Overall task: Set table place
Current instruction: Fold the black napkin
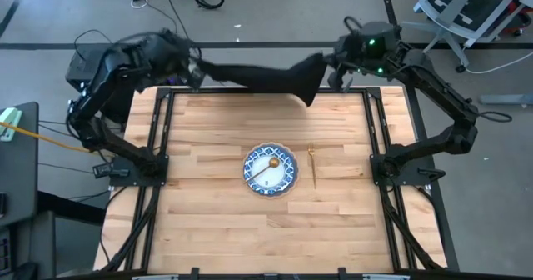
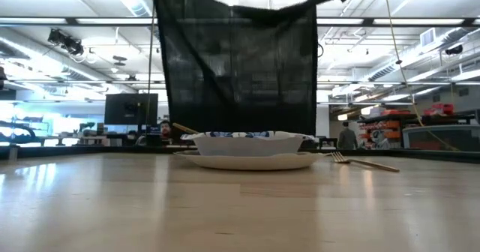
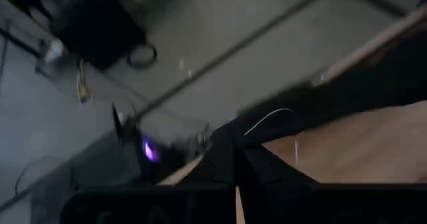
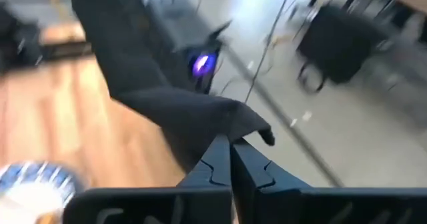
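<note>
A black cloth napkin (image 1: 258, 76) hangs as a spread sheet (image 2: 240, 72) over the table's far edge. It is strung between my left gripper (image 1: 196, 67) and my right gripper (image 1: 327, 63), both shut on it. At the table's middle a blue-and-white patterned dish (image 1: 269, 169) sits on a plate (image 2: 247, 160). A gold spoon (image 1: 268, 167) lies in the dish. Just right of the plate a gold fork (image 1: 314, 165) lies flat on the wood. My left gripper pinches the napkin's upper left corner (image 3: 233, 147) between its two fingers, coming from the table's far left and slanting down. The cloth hangs below this corner. My right gripper pinches the upper right corner (image 4: 227, 127) between its two fingers, coming from the far right and slanting down. The napkin's top edge (image 2: 262, 8) sags a little between the two holds, and its lower edge is hidden behind the dish.
Black metal rails (image 1: 162, 130) run along both sides of the light-wood table (image 1: 216, 230). Bare wood lies near and left of the plate. Cables lie on the floor beyond the far edge, with an office chair (image 1: 466, 9) at the far right.
</note>
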Controlling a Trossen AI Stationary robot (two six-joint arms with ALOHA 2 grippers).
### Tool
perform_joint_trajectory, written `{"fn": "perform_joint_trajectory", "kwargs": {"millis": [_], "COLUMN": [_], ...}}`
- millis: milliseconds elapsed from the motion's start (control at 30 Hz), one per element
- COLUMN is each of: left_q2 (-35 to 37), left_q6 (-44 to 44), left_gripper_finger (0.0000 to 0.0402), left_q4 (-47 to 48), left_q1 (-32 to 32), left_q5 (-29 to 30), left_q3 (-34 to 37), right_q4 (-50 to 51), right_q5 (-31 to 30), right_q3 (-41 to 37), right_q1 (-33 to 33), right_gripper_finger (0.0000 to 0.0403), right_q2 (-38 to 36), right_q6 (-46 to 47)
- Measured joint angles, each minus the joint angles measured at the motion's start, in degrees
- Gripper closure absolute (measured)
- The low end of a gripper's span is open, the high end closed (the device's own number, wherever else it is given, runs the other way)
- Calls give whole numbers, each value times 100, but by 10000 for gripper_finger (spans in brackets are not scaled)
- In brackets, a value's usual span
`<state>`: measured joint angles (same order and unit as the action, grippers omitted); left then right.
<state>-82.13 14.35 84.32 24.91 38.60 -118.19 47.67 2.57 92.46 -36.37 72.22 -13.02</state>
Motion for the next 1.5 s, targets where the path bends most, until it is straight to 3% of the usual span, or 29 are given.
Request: {"fn": "perform_joint_trajectory", "kwargs": {"millis": [167, 933, 1233, 1500], "left_q2": [15, 87, 87, 87], "left_q6": [778, 2932, 3453, 3367], "left_gripper_finger": [396, 396, 396, 396], "left_q4": [529, 567, 574, 241], "left_q1": [-614, -2618, -2740, -2038], "left_q5": [-28, -2147, -2254, -1681], "left_q3": [445, 3104, 3724, 4085], "right_q4": [356, 466, 435, 302], "right_q5": [-218, -254, -642, -901], "right_q3": [-488, -2989, -3320, -3526], "right_q1": [424, 2109, 2262, 1826], "right_gripper_finger": [403, 403, 403, 403], "right_q2": [-81, -863, -834, -748], "right_q6": [274, 2201, 2509, 2489]}}
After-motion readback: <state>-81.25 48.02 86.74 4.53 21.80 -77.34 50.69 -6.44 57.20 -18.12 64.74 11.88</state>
